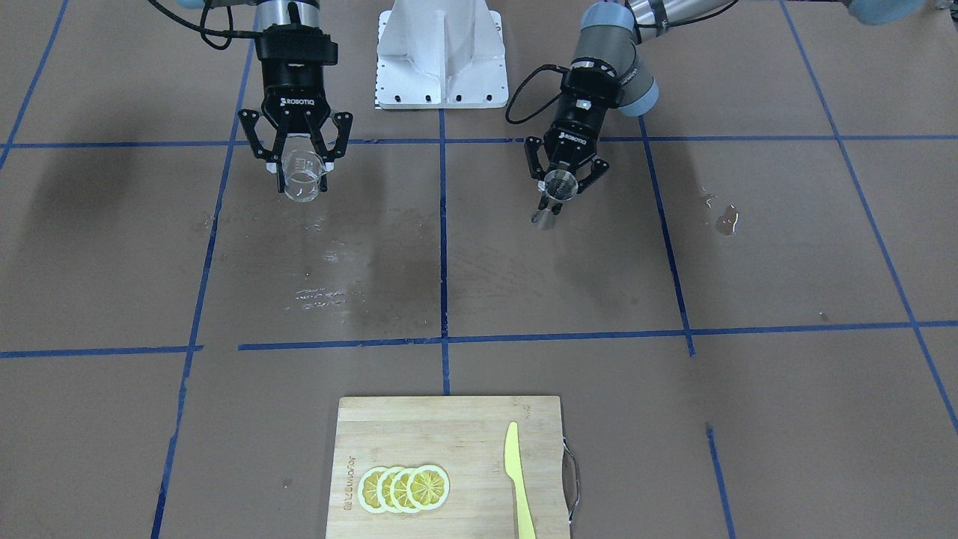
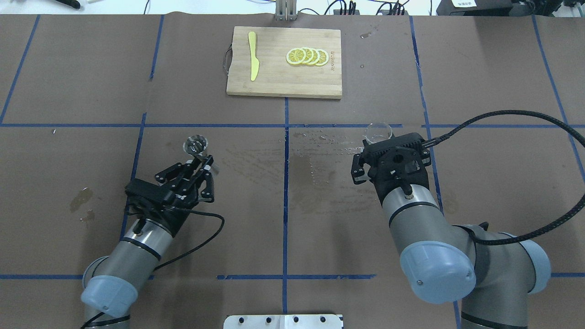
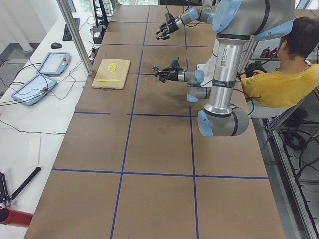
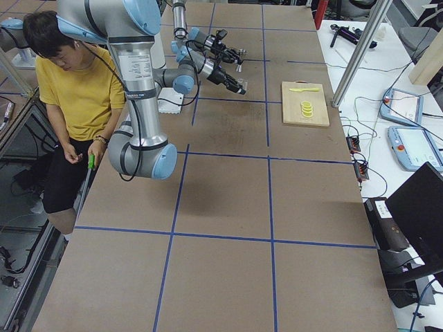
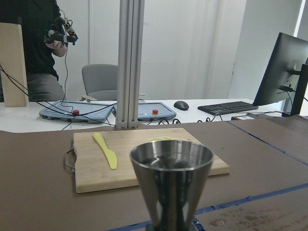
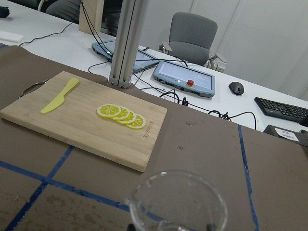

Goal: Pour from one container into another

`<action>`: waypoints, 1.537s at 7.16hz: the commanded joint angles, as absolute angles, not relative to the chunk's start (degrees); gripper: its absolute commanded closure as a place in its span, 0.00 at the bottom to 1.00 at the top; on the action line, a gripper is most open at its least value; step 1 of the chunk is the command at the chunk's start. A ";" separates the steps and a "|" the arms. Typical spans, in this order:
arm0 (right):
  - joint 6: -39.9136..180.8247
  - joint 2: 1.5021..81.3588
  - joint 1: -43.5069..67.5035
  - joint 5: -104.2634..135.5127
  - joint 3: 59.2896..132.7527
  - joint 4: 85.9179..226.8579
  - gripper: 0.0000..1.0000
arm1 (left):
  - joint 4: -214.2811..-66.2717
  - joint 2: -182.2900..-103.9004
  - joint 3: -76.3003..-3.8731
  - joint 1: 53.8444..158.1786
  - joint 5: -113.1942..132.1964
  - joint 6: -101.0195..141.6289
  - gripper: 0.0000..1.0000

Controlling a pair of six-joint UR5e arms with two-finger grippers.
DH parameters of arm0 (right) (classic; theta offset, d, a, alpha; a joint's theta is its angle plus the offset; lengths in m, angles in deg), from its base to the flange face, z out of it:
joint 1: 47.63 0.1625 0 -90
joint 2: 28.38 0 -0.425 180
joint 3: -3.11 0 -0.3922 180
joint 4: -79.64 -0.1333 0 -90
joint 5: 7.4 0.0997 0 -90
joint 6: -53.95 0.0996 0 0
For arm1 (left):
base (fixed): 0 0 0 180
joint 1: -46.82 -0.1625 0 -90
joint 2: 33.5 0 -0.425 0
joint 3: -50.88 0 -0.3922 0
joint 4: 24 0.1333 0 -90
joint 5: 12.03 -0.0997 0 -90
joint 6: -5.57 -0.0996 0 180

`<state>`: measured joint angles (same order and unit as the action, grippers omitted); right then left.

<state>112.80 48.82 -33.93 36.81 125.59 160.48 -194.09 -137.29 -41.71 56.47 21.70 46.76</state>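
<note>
**Front-facing view.** The right gripper (image 1: 301,174) has its fingers closed around the glass measuring cup (image 1: 303,183). The left gripper (image 1: 563,182) is clamped on the steel jigger (image 1: 552,201). Both vessels appear raised off the table (image 1: 748,262).

**Overhead view.** The vessels are well apart, on either side of the table's centre line and nearer the robot's edge. Wet marks (image 2: 315,151) lie between them. A cutting board (image 2: 283,82) with a knife (image 2: 252,61) and lemon slices (image 2: 307,56) sits at the middle of the far edge.

**Side views.** Both grippers show too small to add detail.

**Wrist views.** The jigger stands upright and the cup's rim is level. The contents of either cannot be determined.

**Status.** Grasping and lifting look complete. Still to do: set the jigger down.
</note>
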 commanded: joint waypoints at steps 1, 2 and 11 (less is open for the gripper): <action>115.65 58.15 -34.01 37.69 125.46 149.59 1.00 | -205.27 -123.23 -41.41 56.48 17.43 46.88 1.00; 115.65 60.02 -34.01 37.69 124.41 144.73 1.00 | -208.10 -120.28 -38.53 56.48 13.15 46.97 1.00; 115.74 59.87 -34.10 37.60 123.70 144.68 1.00 | -212.96 -116.38 -30.59 55.08 16.27 51.36 1.00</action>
